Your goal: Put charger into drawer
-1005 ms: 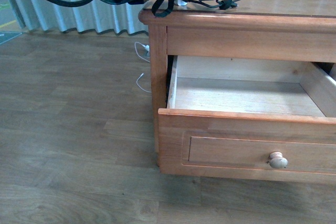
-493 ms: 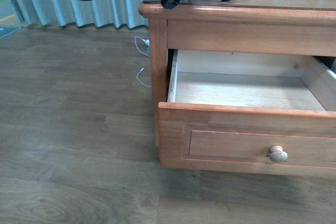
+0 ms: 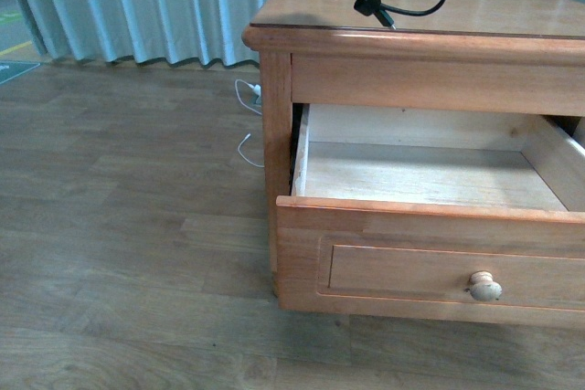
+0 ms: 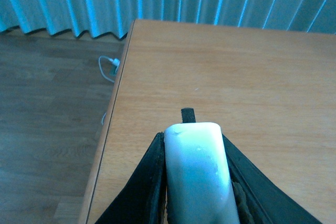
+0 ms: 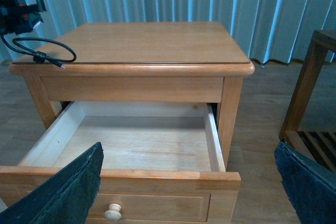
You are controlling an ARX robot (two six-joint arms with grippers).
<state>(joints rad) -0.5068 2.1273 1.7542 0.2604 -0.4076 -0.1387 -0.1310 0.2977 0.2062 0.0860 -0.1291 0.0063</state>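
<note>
The white charger (image 4: 197, 177) is clamped between the black fingers (image 4: 149, 182) of my shut left gripper (image 4: 192, 136), above the cabinet top (image 4: 220, 66). Its black cable hangs in a tied loop (image 3: 367, 1) over the top's left front corner, and the cable (image 5: 44, 53) also shows in the right wrist view below the left gripper (image 5: 18, 11). The drawer (image 3: 430, 175) stands pulled out with a bare pale inside and a round knob (image 3: 484, 286). My right gripper (image 5: 186, 182) is open in front of the drawer (image 5: 136, 148), holding nothing.
A thin white cord (image 3: 247, 93) lies on the wood floor left of the cabinet, in front of pleated curtains (image 3: 137, 6). A dark wooden rack (image 5: 312, 93) stands to the cabinet's right.
My left gripper has risen out of the top of the front view, lifting the charger's cable loop higher over the cabinet top. The drawer stays open.
</note>
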